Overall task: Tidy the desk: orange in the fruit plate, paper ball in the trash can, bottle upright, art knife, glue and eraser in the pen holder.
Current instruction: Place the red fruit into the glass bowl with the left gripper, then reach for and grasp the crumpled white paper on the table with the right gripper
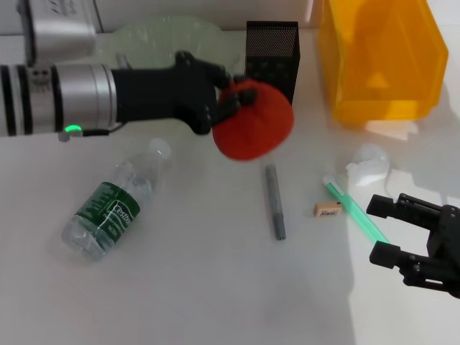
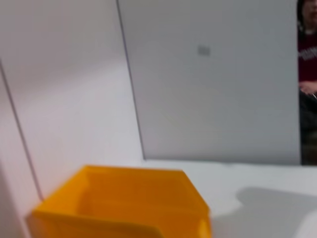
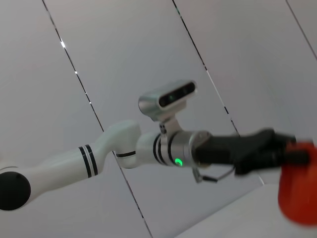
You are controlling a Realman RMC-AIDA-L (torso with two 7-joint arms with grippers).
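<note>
- The left gripper (image 1: 228, 100) reaches in from the left at the far side of the white surface (image 1: 215, 287), its black fingers (image 1: 215, 75) closed around the round orange fruit (image 1: 253, 121), which it holds up above the surface.
- In the right wrist view the same arm stretches across with the orange fruit (image 3: 297, 191) at its tip.
- The held orange sits just in front of the black mesh pen holder (image 1: 273, 52), which stands upright at the far middle.
- A pale green translucent fruit plate (image 1: 154, 36) lies at the far left, behind the left gripper's wrist.
- A yellow plastic bin (image 1: 381, 57) stands at the far right; the left wrist view shows its open top (image 2: 124, 203).
- A clear plastic bottle with a green label (image 1: 115, 208) lies on its side at the near left, cap pointing toward the far side.
- A grey art knife (image 1: 275, 201) lies near the middle, running near to far.
- A small tan eraser (image 1: 328, 210) lies just right of the knife, with a green glue stick (image 1: 356, 212) lying slanted beside it.
- A crumpled white paper ball (image 1: 370, 164) rests to the far side of the glue stick, in front of the bin.
- The right gripper (image 1: 384, 230) rests at the near right corner, its fingers spread apart and holding nothing.
</note>
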